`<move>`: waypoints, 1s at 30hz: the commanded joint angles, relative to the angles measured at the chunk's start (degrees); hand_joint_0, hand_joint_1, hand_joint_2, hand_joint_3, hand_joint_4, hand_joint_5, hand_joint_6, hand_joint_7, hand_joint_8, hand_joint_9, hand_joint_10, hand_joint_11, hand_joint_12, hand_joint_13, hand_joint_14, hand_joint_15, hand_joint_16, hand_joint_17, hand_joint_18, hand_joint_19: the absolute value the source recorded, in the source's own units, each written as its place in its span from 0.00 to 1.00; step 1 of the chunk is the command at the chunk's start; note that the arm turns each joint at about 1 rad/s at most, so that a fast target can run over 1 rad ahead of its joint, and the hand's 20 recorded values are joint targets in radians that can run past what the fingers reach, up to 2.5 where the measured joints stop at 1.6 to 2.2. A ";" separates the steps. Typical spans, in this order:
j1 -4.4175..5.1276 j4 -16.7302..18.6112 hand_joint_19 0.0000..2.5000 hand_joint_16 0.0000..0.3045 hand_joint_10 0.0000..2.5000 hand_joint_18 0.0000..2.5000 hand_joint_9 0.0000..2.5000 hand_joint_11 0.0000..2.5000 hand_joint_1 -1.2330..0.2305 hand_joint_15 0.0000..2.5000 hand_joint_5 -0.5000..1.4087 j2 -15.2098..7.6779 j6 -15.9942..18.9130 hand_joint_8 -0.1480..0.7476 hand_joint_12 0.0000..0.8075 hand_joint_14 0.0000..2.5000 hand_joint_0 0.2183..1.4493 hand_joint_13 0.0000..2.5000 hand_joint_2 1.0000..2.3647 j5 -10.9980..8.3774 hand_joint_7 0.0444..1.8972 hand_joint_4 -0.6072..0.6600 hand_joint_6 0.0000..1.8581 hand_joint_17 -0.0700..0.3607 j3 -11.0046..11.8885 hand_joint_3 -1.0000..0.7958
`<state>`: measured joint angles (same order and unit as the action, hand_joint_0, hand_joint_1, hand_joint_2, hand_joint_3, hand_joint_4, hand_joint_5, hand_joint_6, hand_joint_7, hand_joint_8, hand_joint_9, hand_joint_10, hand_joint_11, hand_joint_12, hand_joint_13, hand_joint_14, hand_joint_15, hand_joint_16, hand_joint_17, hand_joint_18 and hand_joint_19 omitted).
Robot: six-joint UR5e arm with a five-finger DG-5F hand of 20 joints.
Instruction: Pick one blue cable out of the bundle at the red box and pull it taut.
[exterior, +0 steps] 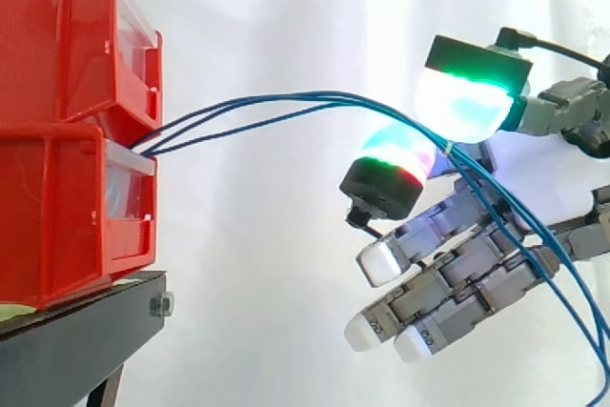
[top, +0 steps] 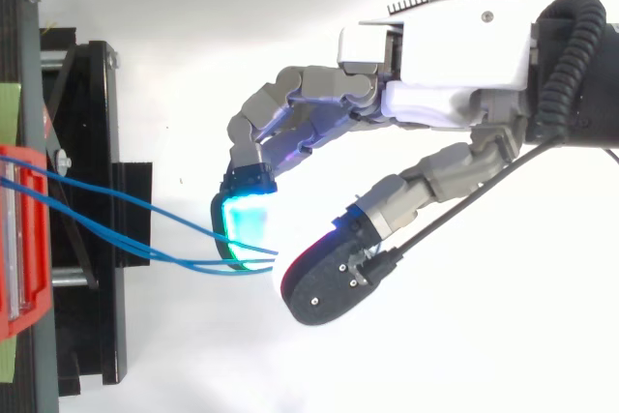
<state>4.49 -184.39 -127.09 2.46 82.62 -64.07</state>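
The hand (exterior: 477,240) appears to pinch all three blue cables (exterior: 286,100) together between its glowing pads (exterior: 464,102), well apart from the red box (exterior: 57,188), so a grip is made, yet none is singled out and they run in a loose arc, not taut.

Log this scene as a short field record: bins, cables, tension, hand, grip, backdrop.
bins: two red bins stacked on a black stand, at the side view's left
cables: blue cables run from the bins' front to the hand, then drop to the lower right
tension: bowed, not taut
hand: hand right of the bins, at cable height
grip: cannot tell whether a cable is held
backdrop: white curtain
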 commanded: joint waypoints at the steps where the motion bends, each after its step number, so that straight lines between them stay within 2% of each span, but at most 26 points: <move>1: -0.01 0.00 0.04 0.15 0.00 0.06 0.27 0.23 0.30 0.04 0.17 0.00 -0.08 0.40 0.42 0.00 0.35 0.07 0.00 -0.01 0.56 0.29 0.48 0.41 0.00 0.31; 7: -0.01 0.00 0.05 0.15 0.00 0.09 0.28 0.23 0.27 0.04 0.17 0.00 0.00 0.42 0.42 0.00 0.37 0.09 0.01 -0.01 0.57 0.31 0.49 0.41 0.00 0.40; 9: -0.01 0.00 0.05 0.15 0.00 0.09 0.28 0.22 0.27 0.04 0.17 0.00 -0.08 0.42 0.42 0.00 0.37 0.09 0.01 -0.01 0.56 0.32 0.49 0.41 0.00 0.38; 10: -0.01 0.00 0.05 0.15 0.00 0.09 0.28 0.22 0.28 0.04 0.18 0.00 -0.08 0.41 0.42 0.00 0.35 0.09 0.01 -0.01 0.57 0.36 0.47 0.41 0.00 0.34; 13: -0.01 0.00 0.06 0.15 0.00 0.09 0.30 0.22 0.31 0.04 0.19 0.00 -0.08 0.41 0.42 0.00 0.32 0.09 0.00 -0.01 0.59 0.36 0.46 0.41 0.00 0.30; 16: -0.01 0.00 0.06 0.15 0.00 0.09 0.32 0.22 0.33 0.04 0.20 0.00 -0.08 0.40 0.42 0.00 0.32 0.10 0.00 -0.01 0.62 0.38 0.45 0.41 0.00 0.30; 22: -0.01 -0.09 0.07 0.15 0.00 0.09 0.33 0.21 0.39 0.05 0.22 0.00 0.00 0.40 0.42 0.00 0.30 0.11 0.00 -0.01 0.61 0.39 0.44 0.41 0.00 0.32; 30: -0.01 -0.09 0.07 0.15 0.01 0.09 0.35 0.21 0.42 0.05 0.22 0.00 -0.08 0.39 0.42 0.00 0.30 0.11 0.00 -0.01 0.61 0.42 0.43 0.40 0.00 0.33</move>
<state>4.51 -184.48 -127.09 2.39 82.62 -64.09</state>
